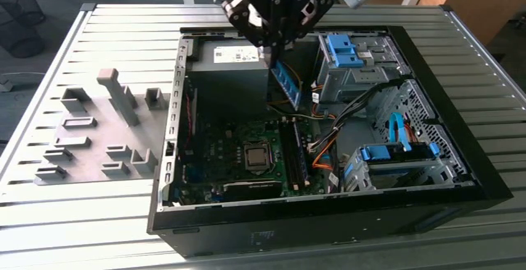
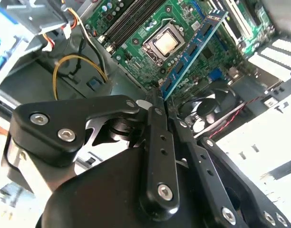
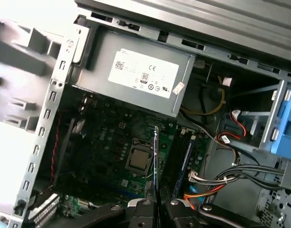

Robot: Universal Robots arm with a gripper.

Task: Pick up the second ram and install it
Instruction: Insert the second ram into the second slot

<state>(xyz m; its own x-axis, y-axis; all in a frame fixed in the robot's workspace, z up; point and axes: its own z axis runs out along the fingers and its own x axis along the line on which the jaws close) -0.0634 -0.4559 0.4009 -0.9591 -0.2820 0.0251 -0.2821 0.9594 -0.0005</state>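
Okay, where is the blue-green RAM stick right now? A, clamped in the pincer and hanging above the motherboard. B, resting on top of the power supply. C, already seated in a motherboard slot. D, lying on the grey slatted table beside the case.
A: the pincer is shut on the RAM stick, which hangs in the air over the motherboard inside the open case, not yet down in a slot.

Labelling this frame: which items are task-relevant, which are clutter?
Job:
- second ram, held in the gripper
- motherboard
- RAM slots

Lying about:
- grey fixture blocks
- power supply
- blue drive caddies
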